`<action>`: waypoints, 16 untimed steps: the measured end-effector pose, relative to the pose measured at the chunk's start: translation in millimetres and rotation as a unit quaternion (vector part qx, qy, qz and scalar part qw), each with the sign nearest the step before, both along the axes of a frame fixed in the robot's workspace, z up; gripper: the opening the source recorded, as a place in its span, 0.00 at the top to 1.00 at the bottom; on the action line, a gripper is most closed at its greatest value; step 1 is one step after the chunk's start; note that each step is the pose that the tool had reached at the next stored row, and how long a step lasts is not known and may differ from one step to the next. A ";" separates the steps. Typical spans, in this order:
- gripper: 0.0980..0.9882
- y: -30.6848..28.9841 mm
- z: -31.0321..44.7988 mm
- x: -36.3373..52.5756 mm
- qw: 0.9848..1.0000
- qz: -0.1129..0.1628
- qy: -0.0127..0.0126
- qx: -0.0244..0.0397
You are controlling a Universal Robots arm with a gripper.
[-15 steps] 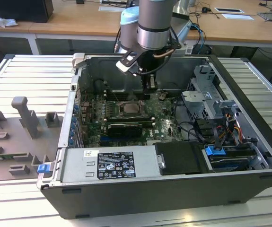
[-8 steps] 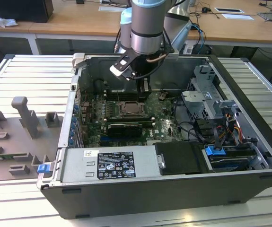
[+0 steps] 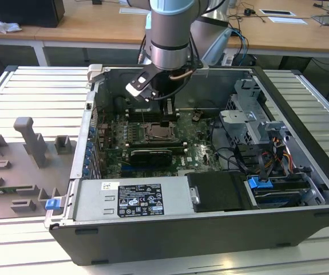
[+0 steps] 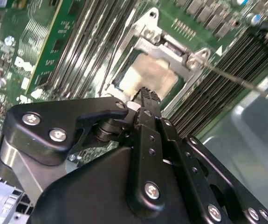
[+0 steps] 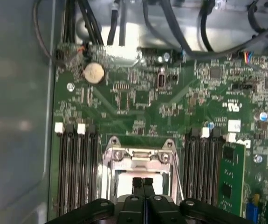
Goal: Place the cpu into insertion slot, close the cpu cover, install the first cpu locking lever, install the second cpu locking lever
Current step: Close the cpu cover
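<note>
Hangs straight down over the insertion slot (image 3: 159,133) w/ gripper (image 5: 143,183) pressed together tip to tip, pinching nothing visible. Slot location: approx mid of the green board (image 5: 143,98), between two banks of memory slots (image 5: 75,172), inside the open pc case (image 3: 210,240) on the desk (image 3: 32,91). Cpu (image 5: 124,179) already seated in the slot, pale face up, seen through the square cut-out of the cpu cover (image 5: 138,156). Cover apparently laid flat over it, so judged closed. In the first wrist view, gripper tips right over that pale face, about centre of the cut-out. Touching cpu or just above it: cannot tell. Key relation: thin wire locking lever (image 4: 231,77) just beside the gripper. Starts at a socket corner, long axis running out across the neighbouring memory slots toward the case wall in the second wrist view. Looks lifted off the board there, prob not latched yet, though that's a judgement. No second lever made out for sure.
</note>
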State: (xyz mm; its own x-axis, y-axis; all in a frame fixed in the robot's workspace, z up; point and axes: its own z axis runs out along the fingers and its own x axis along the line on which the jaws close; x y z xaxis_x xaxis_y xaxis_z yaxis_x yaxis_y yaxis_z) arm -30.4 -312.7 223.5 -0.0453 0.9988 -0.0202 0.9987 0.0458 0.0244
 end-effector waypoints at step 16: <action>0.99 -0.1 -16.4 -23.2 1.000 0.024 0.000 0.000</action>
